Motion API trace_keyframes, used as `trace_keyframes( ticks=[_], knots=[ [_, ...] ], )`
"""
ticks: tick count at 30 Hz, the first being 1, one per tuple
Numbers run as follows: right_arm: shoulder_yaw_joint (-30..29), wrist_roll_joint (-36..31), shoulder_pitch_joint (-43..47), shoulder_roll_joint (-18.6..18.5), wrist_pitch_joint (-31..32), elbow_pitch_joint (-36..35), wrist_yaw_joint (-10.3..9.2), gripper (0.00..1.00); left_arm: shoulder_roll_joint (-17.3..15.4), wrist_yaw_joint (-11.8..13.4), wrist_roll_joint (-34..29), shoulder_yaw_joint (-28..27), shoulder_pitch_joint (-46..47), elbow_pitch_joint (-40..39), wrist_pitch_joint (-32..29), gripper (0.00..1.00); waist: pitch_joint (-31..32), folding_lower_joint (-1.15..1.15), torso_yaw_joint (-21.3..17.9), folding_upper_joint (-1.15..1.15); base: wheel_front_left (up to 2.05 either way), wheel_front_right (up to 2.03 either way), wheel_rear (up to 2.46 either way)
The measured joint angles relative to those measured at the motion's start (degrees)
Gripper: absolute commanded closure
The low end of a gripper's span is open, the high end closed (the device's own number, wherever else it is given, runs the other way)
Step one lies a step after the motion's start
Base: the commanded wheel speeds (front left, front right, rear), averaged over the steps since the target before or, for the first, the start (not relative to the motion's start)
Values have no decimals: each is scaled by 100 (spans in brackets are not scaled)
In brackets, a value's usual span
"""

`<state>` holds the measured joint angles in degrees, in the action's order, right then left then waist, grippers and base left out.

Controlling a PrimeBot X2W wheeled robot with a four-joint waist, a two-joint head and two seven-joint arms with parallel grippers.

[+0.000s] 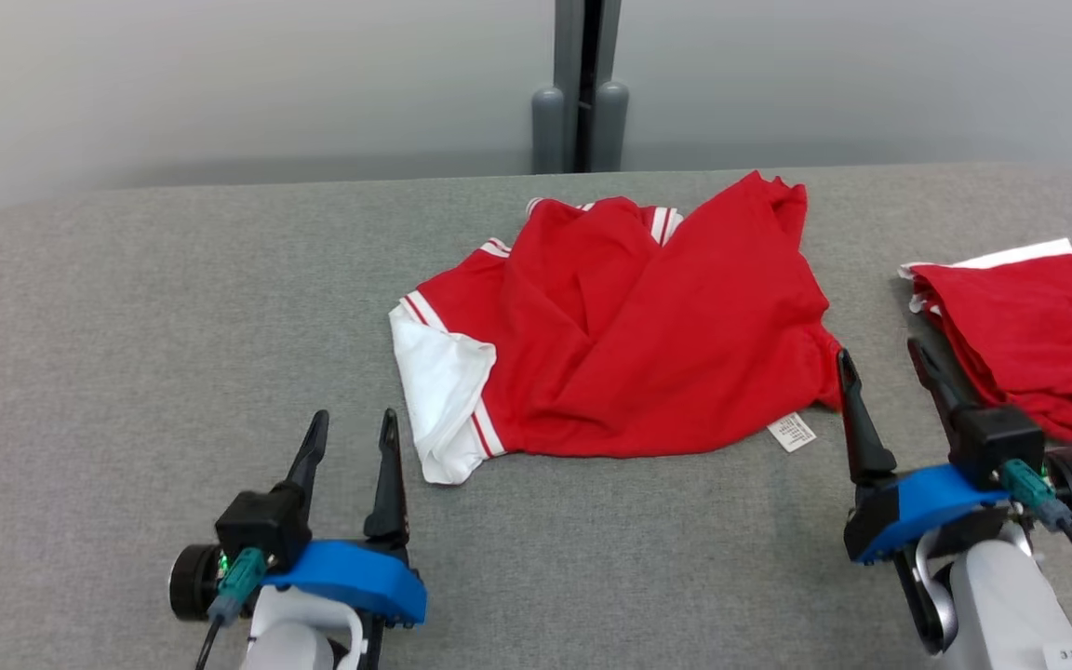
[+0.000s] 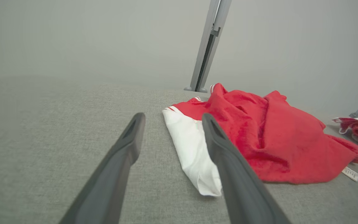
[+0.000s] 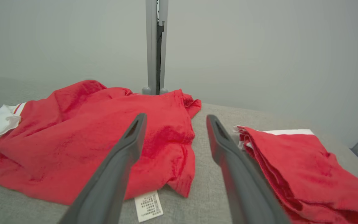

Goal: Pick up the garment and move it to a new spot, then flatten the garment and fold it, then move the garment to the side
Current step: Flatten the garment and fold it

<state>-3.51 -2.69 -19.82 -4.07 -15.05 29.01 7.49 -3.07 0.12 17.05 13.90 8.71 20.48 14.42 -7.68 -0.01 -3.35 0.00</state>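
Garment: I saw the red garment (image 1: 648, 326) lying crumpled on the grey padded table (image 1: 127, 326), about midway across and toward the far edge, with loose folds running over it.
Sleeve: Its white sleeve (image 1: 443, 391), trimmed in red and white stripes, lay flat at the garment's left end, on the side nearest my left arm.
Care label: A small white care label (image 1: 792, 433) stuck out from the near right hem and rested on the table.
Left gripper: My left gripper (image 1: 355, 416) had its fingers spread with nothing between them. It sat just beside the white sleeve, and I could not tell whether its inner finger touched the cloth.
Right gripper: My right gripper (image 1: 878, 349) was also spread and empty. It stood at the garment's near right corner, close to the care label, between the garment and the other pile.
Other pile: A folded red cloth (image 1: 1029, 326) with a white edge lay at the table's right side, apart from the garment.
Backdrop: A grey post (image 1: 581, 93) stood against the pale wall (image 1: 220, 84) behind the far edge.
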Motion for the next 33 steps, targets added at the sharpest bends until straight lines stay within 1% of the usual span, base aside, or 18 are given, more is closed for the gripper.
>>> trace_keyframes(
  ticks=[3,5,7,11,13,18,24,25,26,28,29,30,33],
  knots=[
    [-47,49,359,83,0,-388,0,0,-26,-78,-133,192,387,257,-255,0,-84,0,-161,0,0,0,0],
    [-38,103,432,99,0,-477,1,0,-29,-108,-182,248,529,365,-324,0,-125,0,-218,0,0,0,0],
    [200,392,533,101,0,-638,0,0,-29,-118,-301,378,986,756,-533,0,-258,0,-402,0,0,0,0],
    [481,573,540,114,0,-775,0,0,-21,-147,-341,477,1550,1343,-786,0,-439,0,-642,0,0,0,0],
    [550,601,537,116,0,-811,0,0,-18,-90,-297,453,1756,1699,-906,0,-514,1,-749,0,0,0,0],
    [634,724,530,116,0,-913,0,0,-68,110,-240,289,2156,2440,-914,0,-654,1,-1002,0,0,0,0],
    [604,743,533,116,0,-987,0,0,-97,109,-68,133,2420,3026,-714,0,-738,1,-1177,0,0,0,0],
    [605,755,533,116,0,-1003,0,0,-99,109,-41,116,2467,3101,-666,8,-753,1,-1196,0,0,0,0],
    [602,762,534,116,0,-1018,0,0,-99,109,-32,103,2510,3162,-623,40,-765,1,-1208,0,0,0,0],
    [597,773,537,116,0,-1048,0,0,-99,104,7,87,2585,3273,-528,71,-784,1,-1224,0,0,0,0],
    [590,775,539,116,0,-1062,0,0,-97,98,13,85,2614,3320,-479,95,-791,1,-1227,0,0,0,0],
    [581,778,542,116,0,-1074,0,0,-93,85,19,88,2641,3365,-430,100,-795,1,-1226,0,0,0,0],
    [541,784,590,116,0,-1091,0,0,-79,65,62,97,2686,3443,-277,100,-784,1,-1193,0,0,0,0]
  ],
)
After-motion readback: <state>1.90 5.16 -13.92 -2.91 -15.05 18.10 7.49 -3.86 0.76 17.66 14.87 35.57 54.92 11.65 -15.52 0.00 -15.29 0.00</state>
